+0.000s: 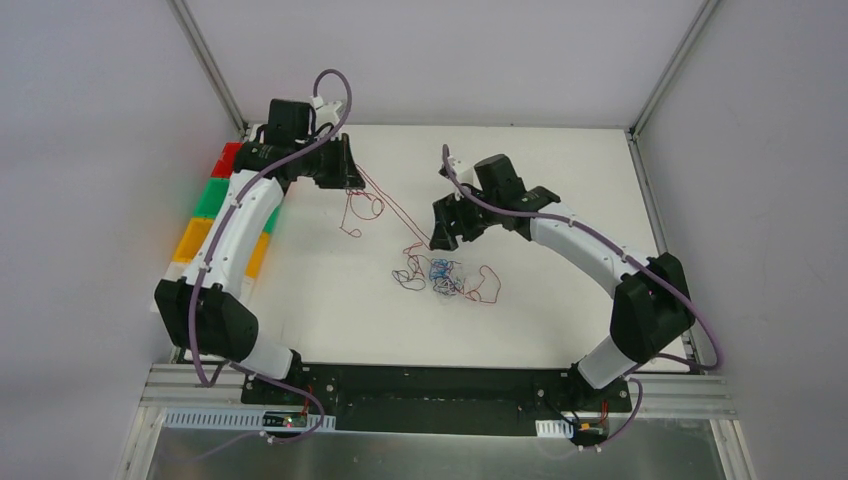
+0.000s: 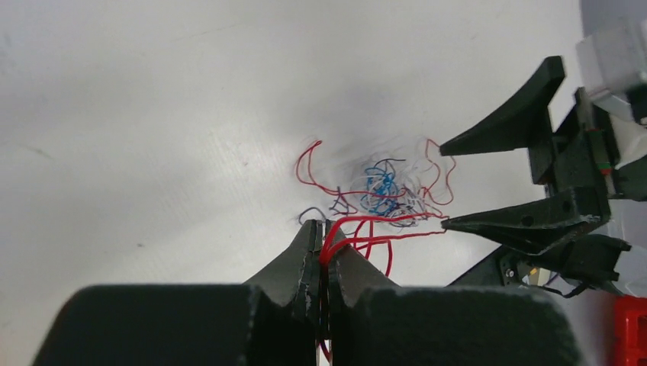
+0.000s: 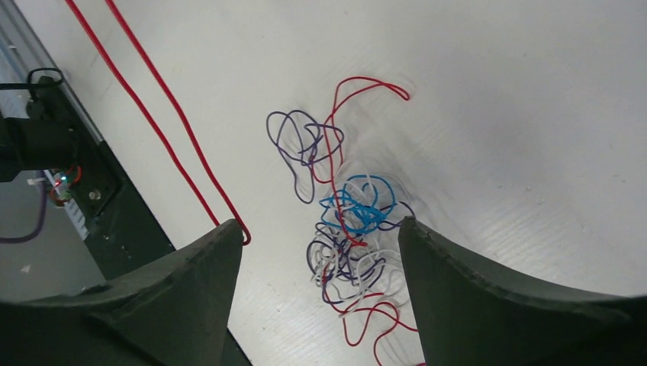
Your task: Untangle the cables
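**Left hand** (image 2: 324, 242): fingers pressed together, pinching a doubled red cable (image 2: 389, 221) that runs taut from it to the right hand (image 3: 319, 225).

**Right hand:** fingers spread, with nothing gripped between them. The red loop hooks round the tip of one finger (image 3: 221, 252).

**Tangle** (image 3: 351, 236): blue, white, purple and red strands lie on the table (image 1: 570, 170) directly below the right hand's gap, well apart from the left hand.

**Purpose:** the taut span probably serves to draw the red cable clear of the knot, with the spread hand acting as a post above it.

**Room to move:** bare table opens beyond and outboard of the right hand. Behind the left hand, coloured bins (image 1: 215, 205) stand at the table edge, so its room to pull further looks short.
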